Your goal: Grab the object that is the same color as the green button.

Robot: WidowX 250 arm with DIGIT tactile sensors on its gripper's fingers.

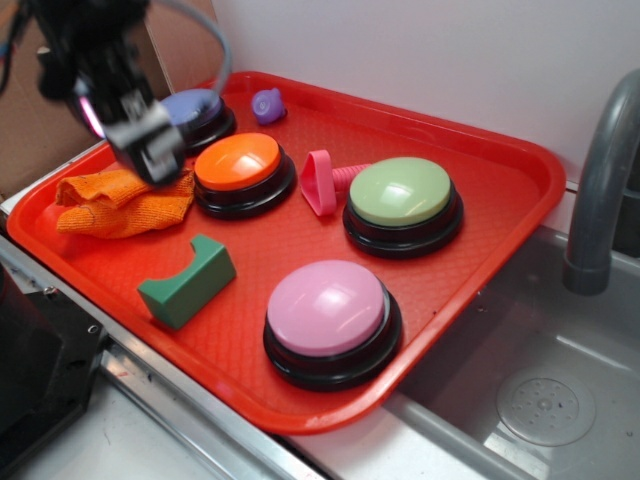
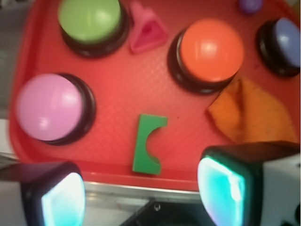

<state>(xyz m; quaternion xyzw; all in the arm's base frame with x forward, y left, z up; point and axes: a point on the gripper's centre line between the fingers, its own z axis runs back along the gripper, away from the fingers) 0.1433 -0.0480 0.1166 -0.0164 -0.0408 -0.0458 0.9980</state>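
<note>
The object, a small dark green block (image 1: 188,285) with a curved notch in its top, lies on the red tray (image 1: 470,250) near its front left edge; in the wrist view the block (image 2: 147,143) sits just ahead of the jaws. The green button (image 1: 402,200) with its pale lime dome stands at the tray's right middle, and it appears as the green button (image 2: 91,23) at top left in the wrist view. My gripper (image 1: 150,140) hangs high over the tray's left side, above the orange cloth. The gripper (image 2: 141,193) is open with nothing between its fingers.
An orange cloth (image 1: 120,200) lies at the tray's left. An orange button (image 1: 240,170), a pink button (image 1: 330,315), a blue button (image 1: 195,112), a pink cone toy (image 1: 325,180) and a small purple toy (image 1: 267,104) share the tray. A sink basin (image 1: 540,380) and grey faucet (image 1: 600,180) are to the right.
</note>
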